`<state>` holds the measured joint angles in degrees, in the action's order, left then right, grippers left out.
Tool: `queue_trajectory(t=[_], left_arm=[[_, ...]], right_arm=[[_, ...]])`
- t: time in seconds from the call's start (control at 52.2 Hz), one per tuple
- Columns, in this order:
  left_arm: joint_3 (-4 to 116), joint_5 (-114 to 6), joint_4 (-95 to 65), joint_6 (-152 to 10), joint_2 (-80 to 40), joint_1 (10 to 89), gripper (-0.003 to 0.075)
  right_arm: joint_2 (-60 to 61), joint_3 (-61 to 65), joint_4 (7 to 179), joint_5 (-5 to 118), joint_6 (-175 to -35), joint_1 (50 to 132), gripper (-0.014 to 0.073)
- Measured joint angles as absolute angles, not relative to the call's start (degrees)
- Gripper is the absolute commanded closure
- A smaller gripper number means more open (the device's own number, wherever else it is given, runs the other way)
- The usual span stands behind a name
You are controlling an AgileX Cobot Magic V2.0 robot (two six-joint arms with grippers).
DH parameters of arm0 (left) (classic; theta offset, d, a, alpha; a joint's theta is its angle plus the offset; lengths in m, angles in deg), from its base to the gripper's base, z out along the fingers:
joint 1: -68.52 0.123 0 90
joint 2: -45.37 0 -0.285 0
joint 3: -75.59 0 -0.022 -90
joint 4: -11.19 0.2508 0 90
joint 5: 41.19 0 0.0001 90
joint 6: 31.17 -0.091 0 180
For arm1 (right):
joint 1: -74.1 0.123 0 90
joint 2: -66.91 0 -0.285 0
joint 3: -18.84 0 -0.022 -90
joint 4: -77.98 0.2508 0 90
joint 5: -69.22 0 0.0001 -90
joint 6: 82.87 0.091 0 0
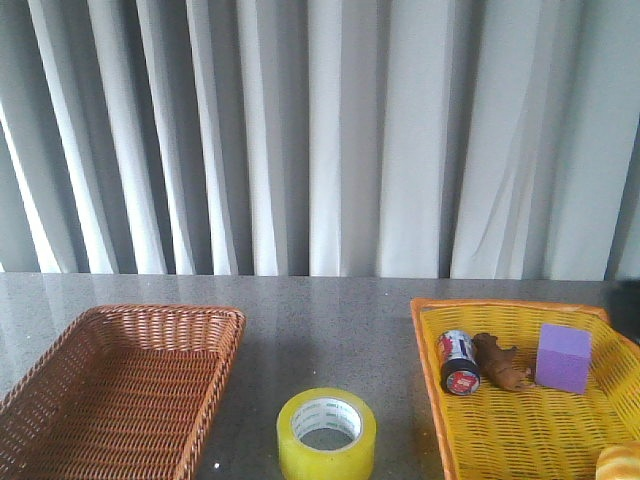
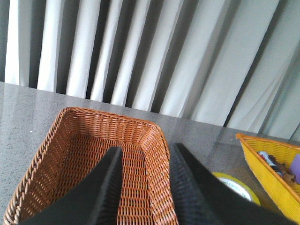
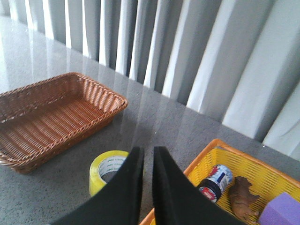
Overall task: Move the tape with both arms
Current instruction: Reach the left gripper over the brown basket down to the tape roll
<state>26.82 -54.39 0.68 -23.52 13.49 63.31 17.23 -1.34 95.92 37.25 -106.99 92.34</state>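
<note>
The tape [image 1: 326, 432], a wide yellow roll with a white printed core, lies flat on the grey table near the front edge, between two baskets. It also shows in the left wrist view [image 2: 239, 186] and the right wrist view [image 3: 105, 166]. Only a blurred part of my right arm shows, at the right edge of the front view. My left gripper [image 2: 143, 149] is open and empty, short of the brown basket [image 2: 70, 140], pointing towards it. My right gripper [image 3: 147, 149] is empty, its jaws nearly together with only a narrow slit, high up at the far right.
The brown wicker basket [image 1: 230, 350] stands at the left with nothing in it. The yellow basket [image 1: 425, 350] at the right holds a small can [image 1: 458, 362], a brown toy animal [image 1: 500, 362], a purple block [image 1: 563, 357] and an orange-yellow thing [image 1: 620, 462]. Curtains hang behind the table.
</note>
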Motion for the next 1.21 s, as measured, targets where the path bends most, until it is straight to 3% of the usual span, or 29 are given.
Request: queue_trajectory(t=[0.192,0.345,0.518,0.748,0.863,1.208], left_arm=[[33.3,-54.8,0.0,-28.4,6.8,62.0,0.0555],[43.2,-56.8,-3.9,-39.4,-2.1,55.6,0.0559],[56.8,-65.4,-6.4,-49.1,-17.1,49.3,0.0519],[75.0,-76.9,-6.4,-51.3,-35.9,47.6,0.0319],[83.1,-81.9,-6.4,-51.4,-43.3,47.5,0.0255],[99.6,-92.9,-8.0,-54.4,-60.9,46.5,0.025]], right_arm=[[39.6,-21.2,93.4,45.4,-102.0,92.3,0.06],[48.3,-29.7,90.6,45.6,-96.3,92.3,0.06],[49.1,-34.1,89.5,45.4,-93.5,92.3,0.0599],[48.6,-34.5,89.0,42.6,-92.9,92.2,0.0599],[48.6,-34.5,89.0,40.5,-92.9,92.2,0.0599],[48.6,-34.5,88.9,36.9,-92.9,92.2,0.0599]])
